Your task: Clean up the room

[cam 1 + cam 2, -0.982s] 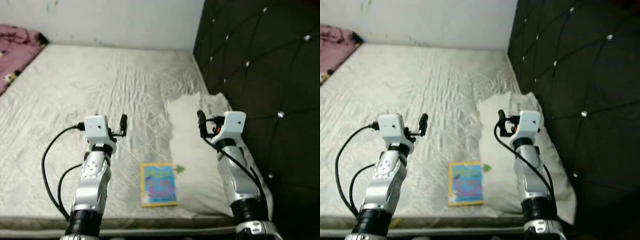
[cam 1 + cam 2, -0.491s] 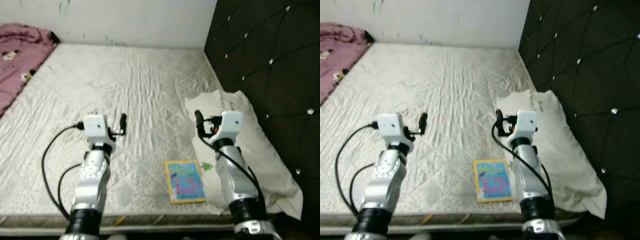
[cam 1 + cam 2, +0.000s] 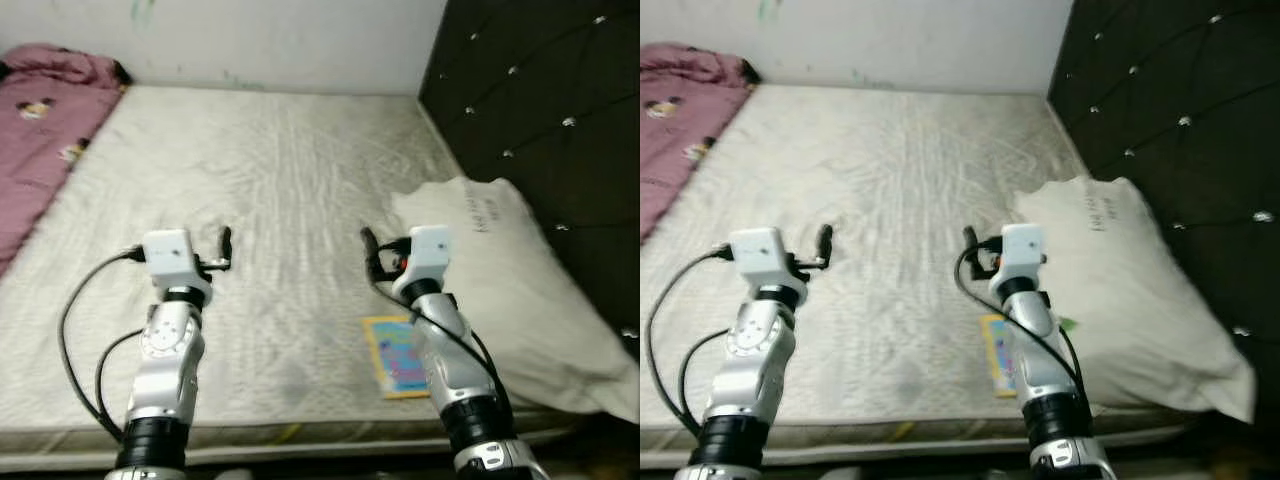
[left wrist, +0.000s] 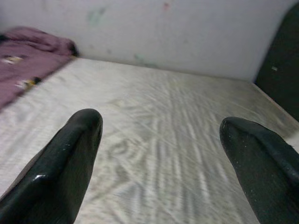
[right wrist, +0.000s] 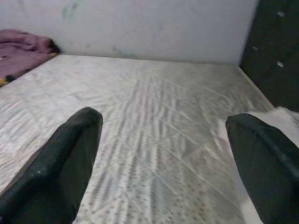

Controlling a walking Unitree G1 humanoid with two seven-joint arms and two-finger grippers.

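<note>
- Across the bare mattress (image 3: 280,180) a wide stretch of quilted grey surface runs from its near edge up to the pale wall (image 3: 260,40) at the far side.
- To the robot's right the mattress ends at a dark tufted headboard (image 3: 540,110); to its left a pink blanket (image 3: 40,130) lies bunched along that edge and into the far corner.
- A white pillow (image 3: 510,290) lies against the headboard on the right, reaching almost to the mattress's near edge.
- A small colourful book (image 3: 398,355) lies flat near the front edge, just beside the pillow; the right forearm partly hides it.
- Between the two arms and beyond them the mattress shows only creases.
- The left end effector (image 3: 226,243) is held above the mattress, left of centre; the left wrist view shows its fingers (image 4: 70,158) spread wide with nothing between them.
- The right end effector (image 3: 368,243) is held above the mattress just beside the pillow's inner edge; the right wrist view shows its fingers (image 5: 65,158) spread wide too, gripping nothing and touching nothing.
</note>
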